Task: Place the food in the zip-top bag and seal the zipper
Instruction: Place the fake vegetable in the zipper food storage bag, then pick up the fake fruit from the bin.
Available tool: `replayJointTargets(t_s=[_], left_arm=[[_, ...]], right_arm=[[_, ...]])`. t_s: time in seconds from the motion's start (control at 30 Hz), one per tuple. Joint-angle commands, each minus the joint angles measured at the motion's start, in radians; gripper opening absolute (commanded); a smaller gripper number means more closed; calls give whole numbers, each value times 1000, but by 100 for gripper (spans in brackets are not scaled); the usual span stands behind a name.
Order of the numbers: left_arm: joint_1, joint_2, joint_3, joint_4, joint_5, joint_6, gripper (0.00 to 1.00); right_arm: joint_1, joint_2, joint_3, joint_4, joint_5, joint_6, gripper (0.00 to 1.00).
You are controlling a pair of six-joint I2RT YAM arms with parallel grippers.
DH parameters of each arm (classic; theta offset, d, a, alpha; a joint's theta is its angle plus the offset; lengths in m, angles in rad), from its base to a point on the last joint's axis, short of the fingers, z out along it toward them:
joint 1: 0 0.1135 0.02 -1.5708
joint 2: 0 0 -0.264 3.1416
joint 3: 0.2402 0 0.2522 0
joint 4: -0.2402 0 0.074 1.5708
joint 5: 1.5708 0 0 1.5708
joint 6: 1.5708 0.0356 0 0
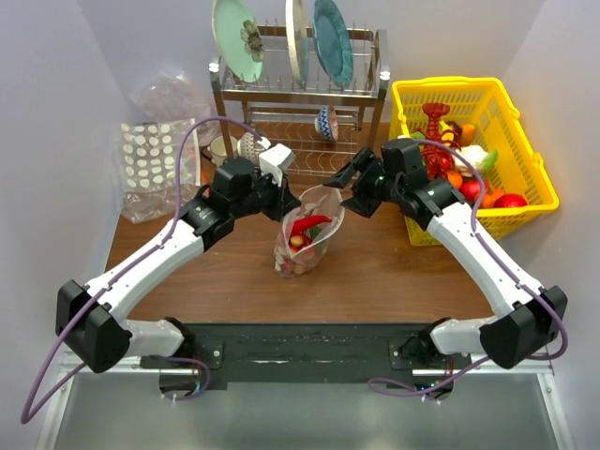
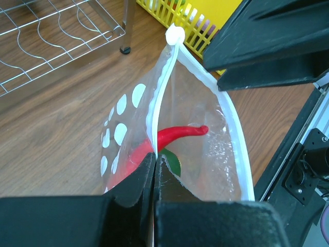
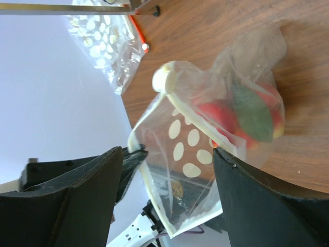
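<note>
- Zip-top bag (image 1: 307, 239), table centre, mouth open: holds red chilli (image 2: 177, 134) and other toy food.
- Yellow basket (image 1: 441, 84), 2 o'clock, top and left wrist views only: more toy food.
- Left gripper (image 2: 155, 157) clamped on the bag rim; right gripper (image 3: 168, 154) jaws apart.

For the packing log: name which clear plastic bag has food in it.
The upright clear zip-top bag pinched by the left tool; the flat dotted pack and wrinkly clear sack lie back left.

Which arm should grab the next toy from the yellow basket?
Probably right: the right gripper is open, empty and nearer the yellow basket; the left gripper is shut on the zip-top bag rim.
</note>
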Motion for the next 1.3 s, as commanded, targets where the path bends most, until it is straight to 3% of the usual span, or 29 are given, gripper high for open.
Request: replayJointTargets(t_s=[0.0, 0.17, 0.37, 0.53, 0.6, 0.77, 0.9, 1.27], left_arm=[[9, -34, 1, 48, 7, 6, 0], [11, -37, 1, 44, 0, 9, 0], [11, -44, 1, 44, 2, 9, 0], [11, -42, -1, 47, 13, 3, 0], [11, -42, -4, 47, 17, 5, 0], [12, -42, -7, 50, 31, -1, 0], [12, -48, -8, 50, 23, 0, 0], [11, -53, -10, 50, 23, -1, 0]], right_arm=[[7, -51, 76, 26, 26, -43, 71], [5, -47, 208, -47, 101, -381, 70], [5, -81, 271, -130, 461, -748, 72], [3, -93, 227, -144, 913, -923, 89], [-28, -76, 240, -188, 982, -935, 94], [-219, -18, 286, -262, 836, -922, 95], [-337, 8, 271, -239, 822, -936, 95], [-451, 114, 81, -148, 753, -748, 99]])
